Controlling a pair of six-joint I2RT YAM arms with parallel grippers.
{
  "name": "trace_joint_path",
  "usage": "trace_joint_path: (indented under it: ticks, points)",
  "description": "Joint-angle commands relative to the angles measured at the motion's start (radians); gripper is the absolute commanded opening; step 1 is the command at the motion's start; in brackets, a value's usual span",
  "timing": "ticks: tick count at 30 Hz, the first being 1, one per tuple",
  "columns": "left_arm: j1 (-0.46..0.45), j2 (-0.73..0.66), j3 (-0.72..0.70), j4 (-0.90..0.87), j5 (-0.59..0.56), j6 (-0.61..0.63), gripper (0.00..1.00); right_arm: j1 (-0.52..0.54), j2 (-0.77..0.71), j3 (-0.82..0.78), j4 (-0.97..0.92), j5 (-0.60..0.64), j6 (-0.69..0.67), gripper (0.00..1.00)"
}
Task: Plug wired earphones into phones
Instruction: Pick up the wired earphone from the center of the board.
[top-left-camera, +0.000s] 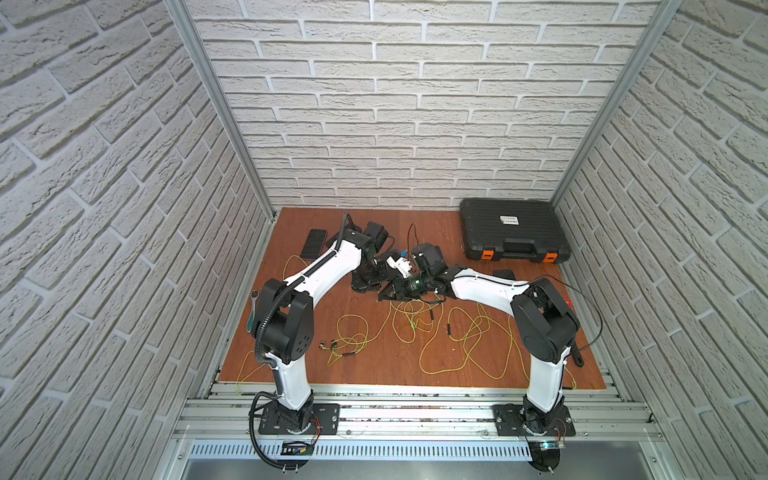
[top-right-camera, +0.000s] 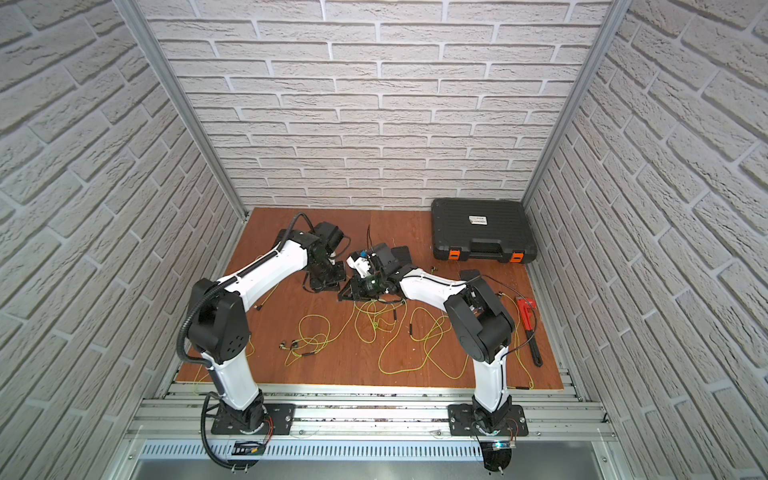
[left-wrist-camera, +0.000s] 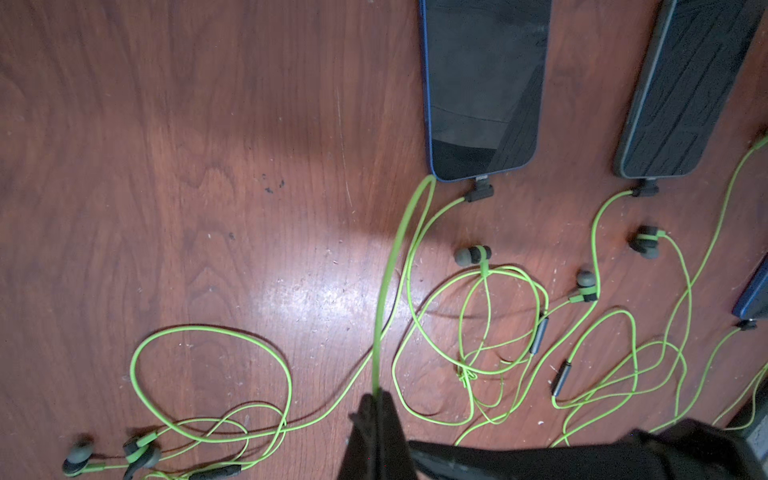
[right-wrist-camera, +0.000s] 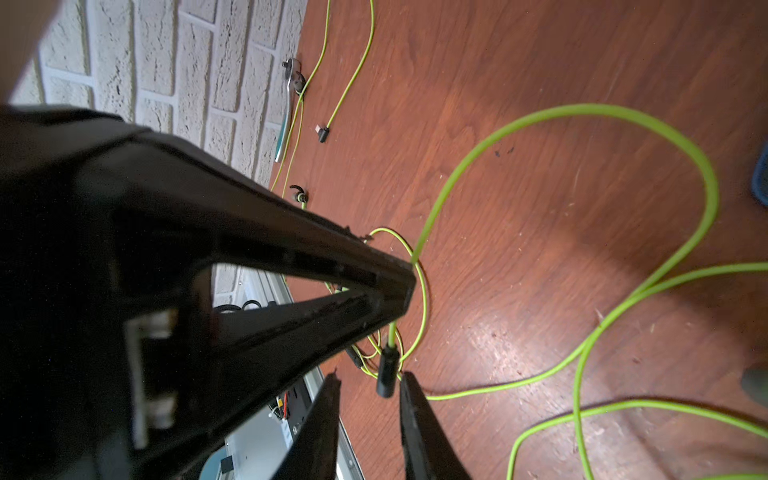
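Pale brick-pattern walls (top-left-camera: 415, 104) enclose a reddish-brown wooden desk (top-left-camera: 440, 232). Two white-and-black robot arms rise from a metal rail at the near edge. The left arm (top-left-camera: 328, 270) and the right arm (top-left-camera: 482, 286) both lean in, and their wrists meet close together over the middle of the desk.

A large ribbed black case (top-left-camera: 511, 232) with orange latches lies shut in the far right corner. A red pipe wrench (top-right-camera: 528, 324) lies along the right edge, and a ratchet (top-left-camera: 252, 311) lies by the left wall.

The phones lie flat on the desk, screens dark. One phone (top-left-camera: 313, 243) sits far left. The left wrist view shows two more side by side (left-wrist-camera: 482, 83) (left-wrist-camera: 690, 83), each with a small dark angled plug (left-wrist-camera: 480, 192) at its lower end.

The wired earphones (top-left-camera: 457, 345) sprawl in loose yellow-green loops across the middle and near part of the desk, with dark earbuds (left-wrist-camera: 471, 254) scattered among them.

The left pincer (left-wrist-camera: 376, 401) is closed, its tips pinching one held cord (left-wrist-camera: 384, 291) lifted off the desk. Just past the tips, that cord ends in a short dark cylindrical piece (right-wrist-camera: 386, 372). This piece hangs between the fingers of the right pincer (right-wrist-camera: 369, 380), whose fingers stand apart, not clamped on it.
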Motion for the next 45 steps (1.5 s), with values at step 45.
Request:
trace_joint_path:
  ticks: [45]
  points:
    - [-0.017, 0.011, 0.032, -0.046, -0.045, 0.026, 0.00, 0.006, 0.069, 0.000, 0.054, -0.029, 0.032, 0.15]
